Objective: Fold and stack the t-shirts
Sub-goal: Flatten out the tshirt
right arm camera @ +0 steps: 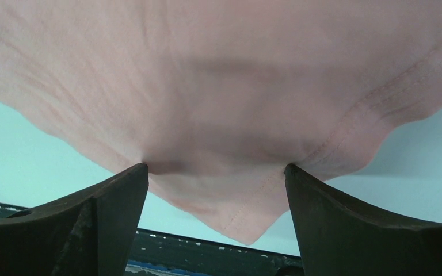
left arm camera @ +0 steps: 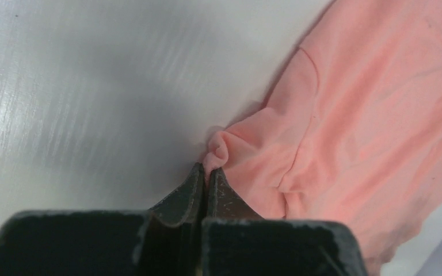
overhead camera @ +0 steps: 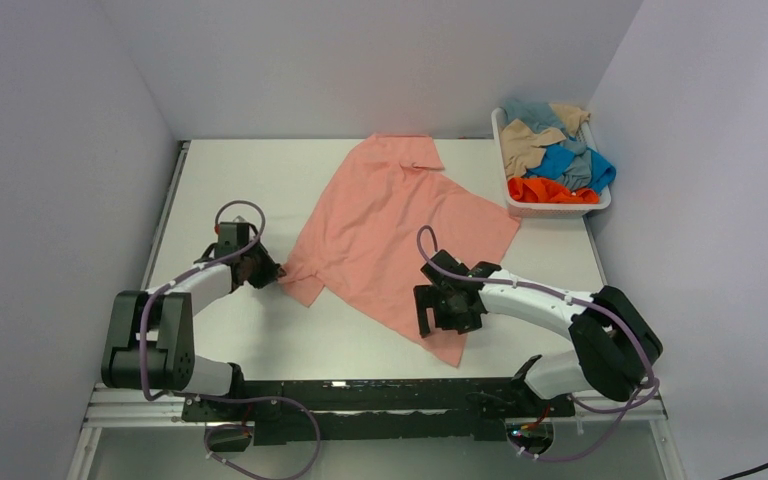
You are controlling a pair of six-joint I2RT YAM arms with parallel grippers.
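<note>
Broadly, the white bench (overhead camera: 250, 190) carries a salmon pink t-shirt (overhead camera: 390, 220) spread flat at its middle. At the far right corner a white basket (overhead camera: 560, 208) holds the other t-shirts (overhead camera: 555, 160), heaped tan, blue and orange. Over the shirt's near hem corner the right gripper (right arm camera: 216, 169) stands wide. At the sleeve edge the left gripper (left arm camera: 206, 172) is pinched closed on bunched cloth.

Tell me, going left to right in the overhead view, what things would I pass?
left gripper, pinching a sleeve → salmon pink t-shirt, spread flat → white basket heaped with other t-shirts. The right gripper overlaps the pink shirt's near corner, so it is left out of the order.
</note>
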